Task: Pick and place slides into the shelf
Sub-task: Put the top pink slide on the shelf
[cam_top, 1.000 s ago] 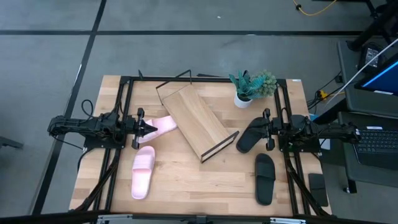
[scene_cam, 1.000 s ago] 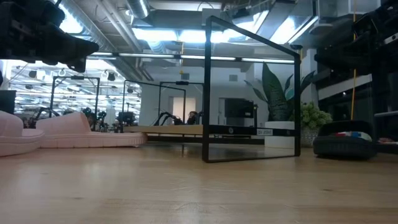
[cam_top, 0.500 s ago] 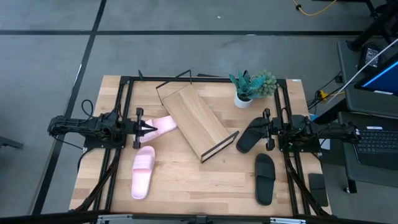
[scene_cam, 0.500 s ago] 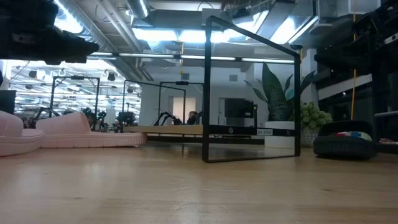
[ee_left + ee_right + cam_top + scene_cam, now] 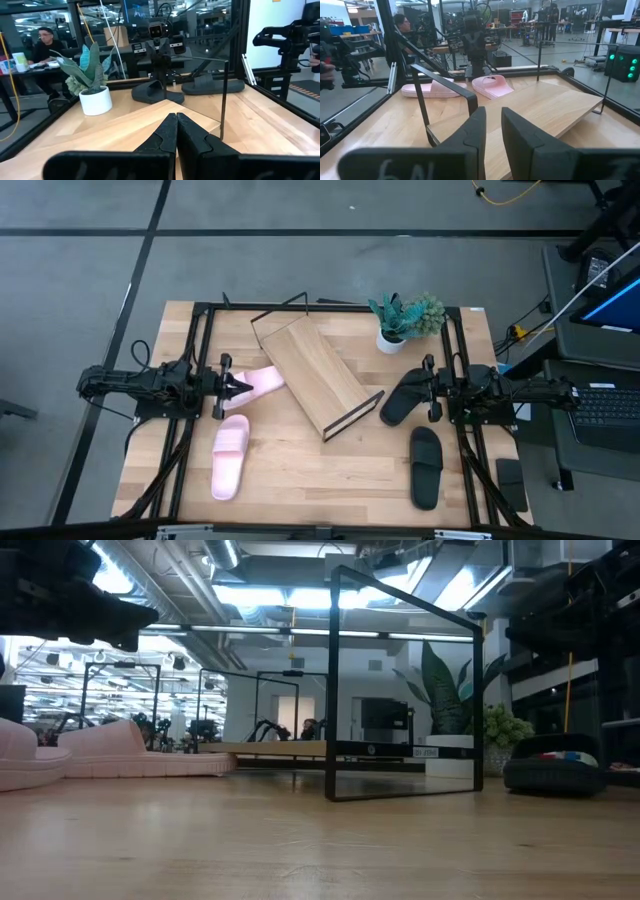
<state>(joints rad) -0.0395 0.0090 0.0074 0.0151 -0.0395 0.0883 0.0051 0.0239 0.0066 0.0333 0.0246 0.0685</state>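
Note:
Two pale pink slides lie flat on the table's left half: one point(image 5: 265, 382) just beyond my left gripper's tips, beside the shelf, the other point(image 5: 229, 457) nearer the front edge. Two black slides lie on the right half: one point(image 5: 396, 404) below my right gripper, one point(image 5: 425, 467) nearer the front. The shelf point(image 5: 318, 375), a slanted light-wood board on a black wire frame, stands askew at the table's middle. My left gripper point(image 5: 246, 385) hovers level with its fingers shut point(image 5: 176, 125). My right gripper point(image 5: 410, 390) hovers level, its fingers a little apart point(image 5: 493, 125), nothing between them.
A small potted plant point(image 5: 400, 322) in a white pot stands at the far right, behind the shelf. A black frame point(image 5: 200, 360) runs along the table's sides. Bare wood lies between the front pink slide and the front black slide. People sit in the room beyond.

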